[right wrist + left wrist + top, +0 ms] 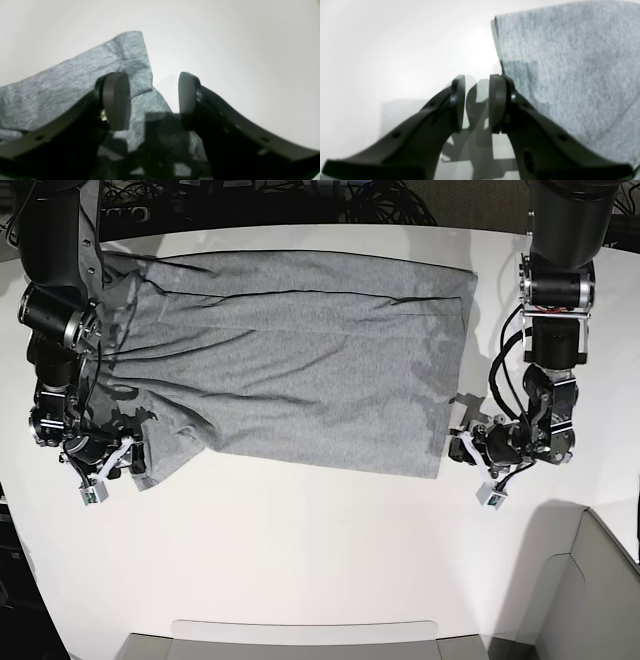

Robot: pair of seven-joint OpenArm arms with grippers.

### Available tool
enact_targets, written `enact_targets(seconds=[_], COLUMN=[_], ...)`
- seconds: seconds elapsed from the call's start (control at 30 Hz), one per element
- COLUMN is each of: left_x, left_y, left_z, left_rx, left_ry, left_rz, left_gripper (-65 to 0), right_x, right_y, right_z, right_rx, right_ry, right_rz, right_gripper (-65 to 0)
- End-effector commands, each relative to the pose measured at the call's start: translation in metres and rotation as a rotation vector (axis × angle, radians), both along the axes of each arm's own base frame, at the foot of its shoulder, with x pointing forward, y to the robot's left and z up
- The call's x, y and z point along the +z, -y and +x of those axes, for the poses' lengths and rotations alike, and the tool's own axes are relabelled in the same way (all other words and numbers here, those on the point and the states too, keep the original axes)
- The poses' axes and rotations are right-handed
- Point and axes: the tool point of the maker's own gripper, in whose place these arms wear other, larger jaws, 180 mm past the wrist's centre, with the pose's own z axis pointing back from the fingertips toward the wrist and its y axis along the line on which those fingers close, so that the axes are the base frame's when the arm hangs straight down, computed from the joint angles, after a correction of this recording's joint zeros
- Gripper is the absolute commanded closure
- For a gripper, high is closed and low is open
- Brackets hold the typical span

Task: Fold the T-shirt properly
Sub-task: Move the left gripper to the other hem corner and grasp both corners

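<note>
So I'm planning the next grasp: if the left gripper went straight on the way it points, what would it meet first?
Probably the table: the open left gripper points along bare white table, the T-shirt's edge just beside one finger. Depth is unclear.

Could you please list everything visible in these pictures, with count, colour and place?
Heather-grey short-sleeved cotton T-shirt: one, grey, plain side up, spread across the far half of the table, partly folded, one sleeve near the right gripper.
White table: one, white, under everything.
Black cables: a bundle, black, beyond the table's far edge.
Light grey bin or tray edges: grey, at the near edge and corner of the base view.
Left gripper: one, black, fingers apart and empty, beside the shirt's edge.
Right gripper: one, black, fingers wide apart, over the sleeve.
</note>
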Motion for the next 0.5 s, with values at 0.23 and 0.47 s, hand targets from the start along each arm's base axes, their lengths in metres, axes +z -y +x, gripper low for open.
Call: enact_targets(seconds=[0.23, 0.47], left_x=[0.018, -0.007], left_y=[0.038, 0.046], left_z=[0.036, 0.022], left_rx=[0.025, 0.047], left_ry=[0.077, 0.010], left_rz=[-0.130, -0.157], left_gripper=[-17.5, -19.6], right_x=[-0.036, -0.037], right_y=[-0.003, -0.001], right_z=[-0.040, -0.041], right_rx=[0.072, 0.071], right_ry=[-0.215, -0.218], right_rz=[-0.071, -0.074], right_gripper=[-32.4, -32.4])
